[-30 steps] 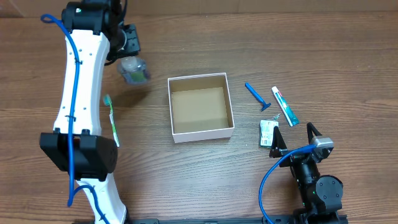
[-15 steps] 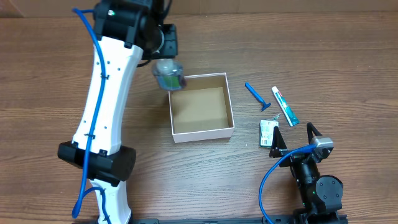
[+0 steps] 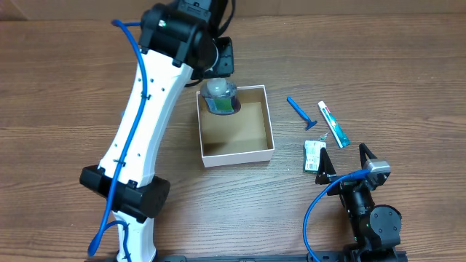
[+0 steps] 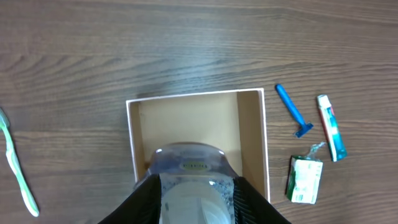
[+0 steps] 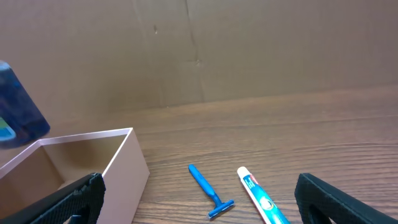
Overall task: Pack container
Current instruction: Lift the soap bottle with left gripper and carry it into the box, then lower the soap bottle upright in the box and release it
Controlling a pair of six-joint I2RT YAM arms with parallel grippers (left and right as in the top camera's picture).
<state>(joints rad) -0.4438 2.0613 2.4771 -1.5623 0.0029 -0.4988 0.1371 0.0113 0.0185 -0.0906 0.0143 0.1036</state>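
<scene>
One box (image 3: 237,156), square, shallow, no lid, white outside & brown inside, sits about mid worktop (image 3: 408,65), flat, sides square to the overhead frame.

Over its rear-left part hangs a clear bottle (image 3: 220,100) w/ a green label. The left claw (image 4: 196,208) pinches it, w/ a black finger on each side in the wrist view. Can't tell if the bottle touches the box floor.

Worktop is brown wood-grain, grain running left-right, matte. Behind its far edge the right wrist view shows a plain brown cardboard wall (image 5: 249,50) w/ a few creases. No more of the room is visible.

Right of the box, apart from it:
- Blue razor (image 3: 300,112), lying at a slant, head toward the near side.
- Toothpaste (image 3: 333,124), white/teal tube, just right of the razor, not touching it.
- Green-white packet (image 3: 314,155), nearer than both.

The right claw (image 3: 342,154) sits low at the near right, fingers spread wide. The packet lies just beside its left fingertip. They don't touch.

Well left of the box lies a green-white toothbrush (image 4: 15,165), seen in the left wrist view only. In the overhead the white left arm (image 3: 142,138) slants from the near-left base up to the box's rear-left corner & covers that side. A blue cable (image 3: 320,200) runs along each arm.
</scene>
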